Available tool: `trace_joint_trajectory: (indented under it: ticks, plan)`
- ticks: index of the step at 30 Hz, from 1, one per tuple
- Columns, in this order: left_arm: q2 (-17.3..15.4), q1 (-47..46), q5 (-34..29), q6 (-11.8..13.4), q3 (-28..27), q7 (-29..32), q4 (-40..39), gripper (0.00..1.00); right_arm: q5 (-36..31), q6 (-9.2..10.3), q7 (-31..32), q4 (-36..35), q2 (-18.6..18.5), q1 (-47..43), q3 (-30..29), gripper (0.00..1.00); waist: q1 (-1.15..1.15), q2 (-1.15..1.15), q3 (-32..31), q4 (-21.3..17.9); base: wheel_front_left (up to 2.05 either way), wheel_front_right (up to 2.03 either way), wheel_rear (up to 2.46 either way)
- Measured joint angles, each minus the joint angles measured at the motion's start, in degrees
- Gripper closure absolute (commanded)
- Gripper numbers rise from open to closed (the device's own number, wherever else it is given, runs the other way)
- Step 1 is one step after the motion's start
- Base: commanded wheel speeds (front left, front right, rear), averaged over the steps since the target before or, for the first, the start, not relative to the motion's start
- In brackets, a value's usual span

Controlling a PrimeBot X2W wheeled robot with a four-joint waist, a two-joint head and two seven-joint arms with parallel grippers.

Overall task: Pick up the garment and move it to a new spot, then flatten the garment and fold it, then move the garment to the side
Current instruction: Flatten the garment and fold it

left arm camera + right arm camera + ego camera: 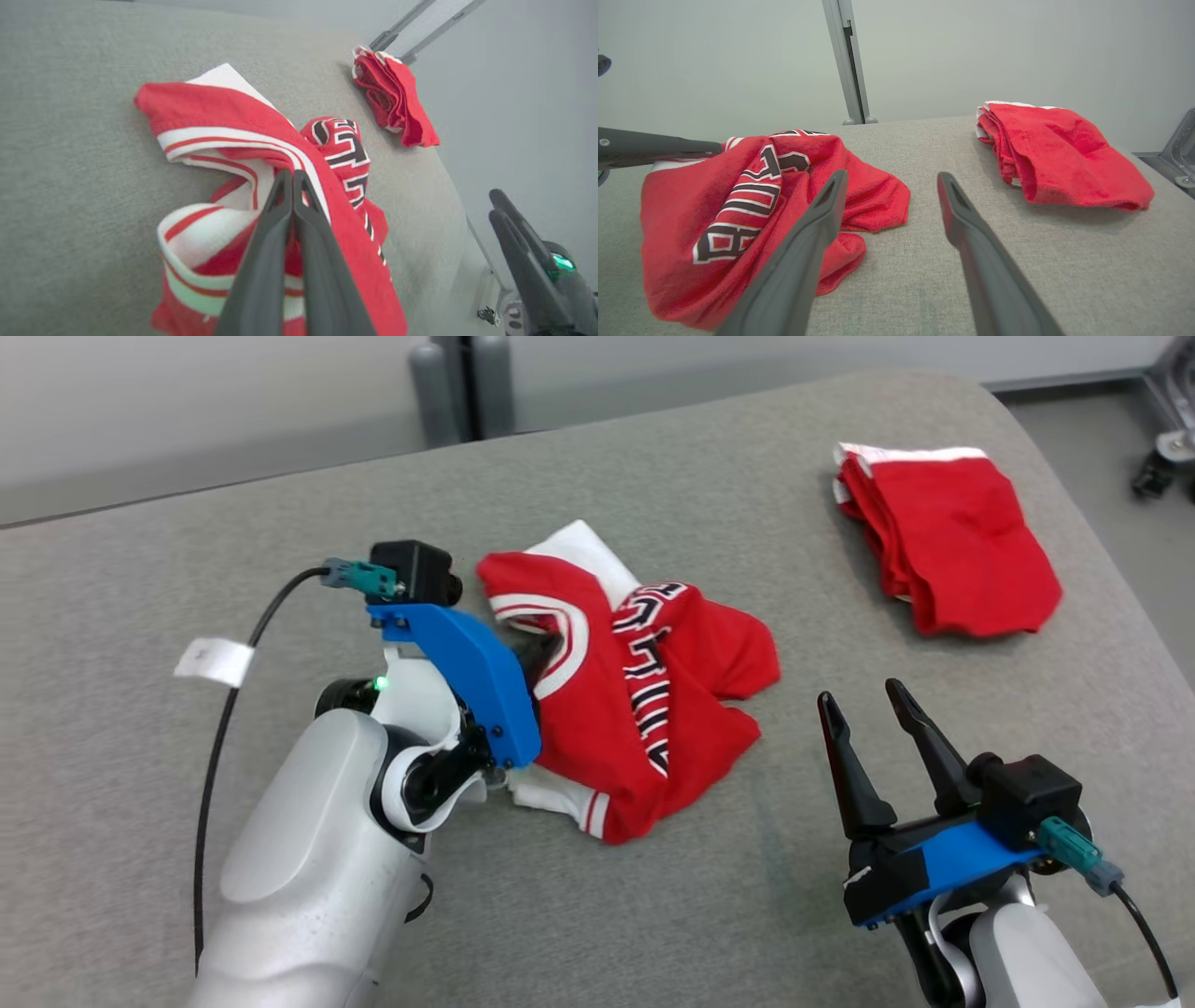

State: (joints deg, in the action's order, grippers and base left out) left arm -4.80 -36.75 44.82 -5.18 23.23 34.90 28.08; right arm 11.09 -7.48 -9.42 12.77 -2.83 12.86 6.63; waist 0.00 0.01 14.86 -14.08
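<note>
A crumpled red garment (653, 709) with white trim and black-and-white lettering lies mid-table, also seen in the left wrist view (224, 107) and the right wrist view (738, 186). My left gripper (540, 658) reaches into its left edge, and its fingers (292, 179) are shut on a fold of the striped trim, with red cloth showing between them lower down. My right gripper (864, 695) stands open over bare table to the right of the garment, nothing between its fingers (892, 177).
A folded red cloth (943, 551) with a white edge lies at the back right of the grey fabric table (653, 915). A cable with a white tag (215, 661) runs along my left arm. The table's right edge curves away near the folded cloth.
</note>
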Motion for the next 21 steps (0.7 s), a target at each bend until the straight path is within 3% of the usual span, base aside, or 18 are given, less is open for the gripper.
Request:
trace_joint_trajectory:
  ticks: [6,14,17,21]
  plan:
    - [0.4,2.6,3.1,-1.5,-1.7,-9.9,-8.8,1.0,-0.8,-0.01,0.6,-0.2,0.0,-0.2,-1.0,0.0,0.0,-0.01,-2.2,4.6,0.0,0.0,0.0]
    - [-1.7,7.1,3.2,-1.9,-0.2,-13.0,-19.1,1.0,-0.9,-0.01,1.4,-0.5,-0.1,-0.8,-1.0,0.0,0.0,-0.02,-4.8,9.8,0.0,0.0,0.0]
    - [-1.9,7.7,1.6,-0.6,-0.8,-15.8,-23.5,1.0,-0.8,0.0,1.6,-0.6,-0.1,-1.3,-1.0,0.0,0.0,-0.01,-5.4,10.8,0.0,0.0,0.0]
    - [0.4,10.1,4.2,1.7,-0.3,-16.8,-32.0,1.0,-0.8,0.0,1.8,-0.9,-0.1,-1.7,-1.4,0.0,-0.01,-0.02,-5.8,11.6,0.0,0.0,0.0]
